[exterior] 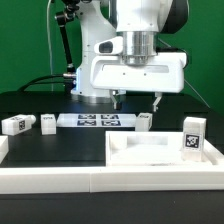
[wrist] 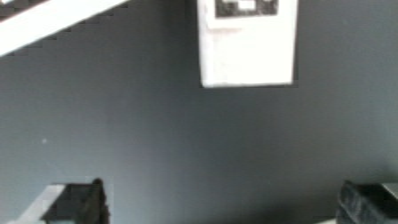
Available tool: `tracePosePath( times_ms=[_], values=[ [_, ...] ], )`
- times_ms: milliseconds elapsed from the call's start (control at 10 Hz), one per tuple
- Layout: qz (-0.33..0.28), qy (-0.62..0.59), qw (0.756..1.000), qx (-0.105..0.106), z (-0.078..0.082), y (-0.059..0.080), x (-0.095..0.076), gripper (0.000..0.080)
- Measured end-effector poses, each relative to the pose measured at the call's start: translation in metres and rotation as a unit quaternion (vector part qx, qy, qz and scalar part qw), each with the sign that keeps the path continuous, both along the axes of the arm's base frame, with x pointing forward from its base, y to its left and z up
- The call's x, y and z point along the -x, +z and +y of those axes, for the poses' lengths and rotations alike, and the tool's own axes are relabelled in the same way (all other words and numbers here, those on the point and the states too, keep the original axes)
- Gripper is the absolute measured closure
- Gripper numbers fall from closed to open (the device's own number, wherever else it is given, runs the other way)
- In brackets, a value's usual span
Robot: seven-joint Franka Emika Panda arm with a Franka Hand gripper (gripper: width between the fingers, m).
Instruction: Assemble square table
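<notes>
The square table slab [exterior: 128,150] is white with a recessed middle and lies at the front on the exterior view's right. Small white tagged legs lie on the black table: two on the left [exterior: 17,124] [exterior: 48,122] and one [exterior: 145,121] just behind the slab. A fourth leg [exterior: 193,135] stands upright at the slab's right end. My gripper [exterior: 138,100] hangs open and empty above the leg behind the slab. In the wrist view that leg [wrist: 246,45] lies ahead of my gripper [wrist: 222,205], whose dark fingertips [wrist: 71,202] stand wide apart with only bare table between them.
The marker board [exterior: 95,121] lies flat between the left legs and the middle leg. A long white rail [exterior: 60,178] runs along the table's front edge. A white slanted edge [wrist: 54,25] crosses one corner of the wrist view; I cannot tell what it belongs to.
</notes>
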State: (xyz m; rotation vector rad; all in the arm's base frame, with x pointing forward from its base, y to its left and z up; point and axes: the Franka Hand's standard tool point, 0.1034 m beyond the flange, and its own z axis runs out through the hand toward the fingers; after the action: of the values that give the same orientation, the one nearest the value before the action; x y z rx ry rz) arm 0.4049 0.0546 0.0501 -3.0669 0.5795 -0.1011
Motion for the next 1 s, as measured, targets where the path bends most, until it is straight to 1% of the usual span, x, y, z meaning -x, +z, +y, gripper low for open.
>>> tracePosePath(
  times_ms=[100, 200, 300, 700, 800, 1000],
  values=[
    [0.005, 0.002, 1.0, 0.001, 0.0001, -0.0019, 0.0071, 0.0151],
    [0.007, 0.004, 1.0, 0.001, 0.002, -0.0033, 0.0105, 0.0151],
    [0.008, 0.008, 1.0, 0.001, 0.0047, -0.0039, 0.012, 0.0151],
    [0.039, 0.02, 0.999, -0.002, 0.0026, -0.0058, 0.0144, 0.0151],
    [0.072, 0.025, 0.997, -0.008, 0.002, -0.0059, 0.0161, 0.0151],
    [0.149, 0.029, 0.988, -0.024, 0.0033, -0.0021, 0.0087, 0.0151]
  ],
)
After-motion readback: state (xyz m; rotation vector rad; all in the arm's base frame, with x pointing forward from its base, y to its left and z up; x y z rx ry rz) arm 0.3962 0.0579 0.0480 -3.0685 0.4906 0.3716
